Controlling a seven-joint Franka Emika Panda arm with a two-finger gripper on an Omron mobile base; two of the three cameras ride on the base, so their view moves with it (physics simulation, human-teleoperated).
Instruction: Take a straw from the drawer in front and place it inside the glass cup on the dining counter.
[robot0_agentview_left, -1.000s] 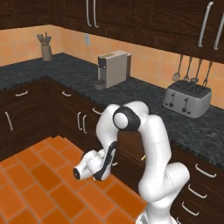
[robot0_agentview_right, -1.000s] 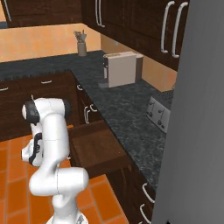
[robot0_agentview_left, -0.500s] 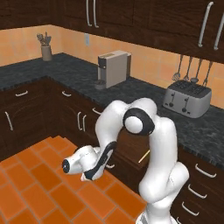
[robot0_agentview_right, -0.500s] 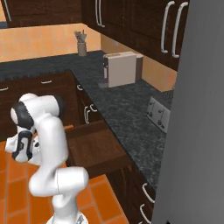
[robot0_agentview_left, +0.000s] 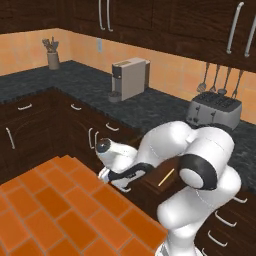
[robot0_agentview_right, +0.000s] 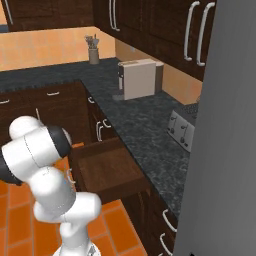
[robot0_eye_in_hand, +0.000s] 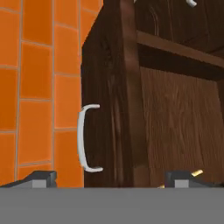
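The drawer (robot0_agentview_right: 107, 170) stands pulled out below the black worktop, and its front with the curved silver handle (robot0_eye_in_hand: 87, 138) faces me in the hand view. The straw (robot0_agentview_left: 166, 177), a thin pale yellow stick, lies inside the drawer; its tip (robot0_eye_in_hand: 197, 173) shows beside my right fingertip. My gripper (robot0_eye_in_hand: 111, 178) is open wide with nothing held, one fingertip (robot0_eye_in_hand: 41, 177) out over the floor and the other over the drawer's inside. In the left base view the gripper (robot0_agentview_left: 122, 180) sits at the drawer's front edge. The glass cup and the dining counter are out of view.
A coffee machine (robot0_agentview_left: 129, 79), a toaster (robot0_agentview_left: 214, 111) and a utensil pot (robot0_agentview_left: 52, 59) stand on the black granite worktop (robot0_agentview_right: 145, 130). A tall grey fridge side (robot0_agentview_right: 225, 150) rises at the right. Orange floor tiles (robot0_agentview_left: 45, 210) lie before the cabinets.
The jaws have gone from nearly shut to wide open. The elbow has swung right and the hand has turned back toward the drawer front.
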